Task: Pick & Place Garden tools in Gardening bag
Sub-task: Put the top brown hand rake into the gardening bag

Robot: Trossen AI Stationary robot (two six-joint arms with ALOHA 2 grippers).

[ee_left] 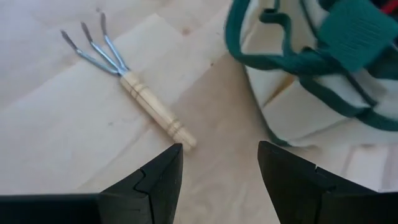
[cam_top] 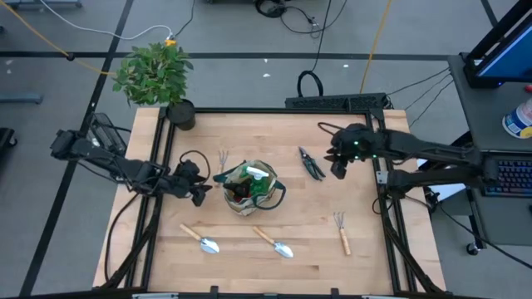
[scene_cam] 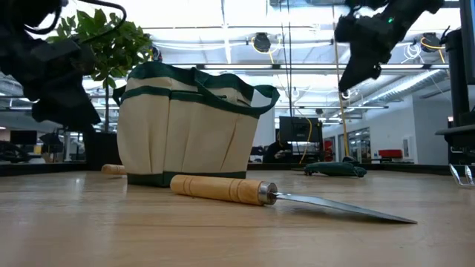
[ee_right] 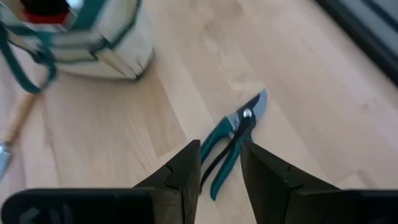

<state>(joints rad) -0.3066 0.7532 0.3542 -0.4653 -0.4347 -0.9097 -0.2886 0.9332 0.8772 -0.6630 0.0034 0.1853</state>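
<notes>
Wooden-handled tools lie loose around the bag (cam_top: 249,189), presumably spread apart so each can be gripped alone. Nearest the table's front edge, at 7 and 5 o'clock from the bag, lie two trowels (cam_top: 199,237) (cam_top: 273,241); one rake (cam_top: 342,232) rests at 4 o'clock, well apart. The bag stands upright mid-table, mouth open, already holding green and red items that cannot be identified with certainty.

At 9 o'clock, just beside the bag, hangs the left gripper (cam_top: 199,195), fingers parted moderately and empty; a second rake (ee_left: 127,83) lies on the wood ahead of it, at 11 o'clock from the bag in the overhead view. At 2 o'clock lie the shears (ee_right: 235,140), closed. The right gripper (ee_right: 219,165) is in the air to the right of them, fingers narrowly apart and holding nothing, judged to be drawing back.

Count outside the bag: trowels two, rakes two, shears one. A potted plant (cam_top: 156,76) stands at the far left corner.
</notes>
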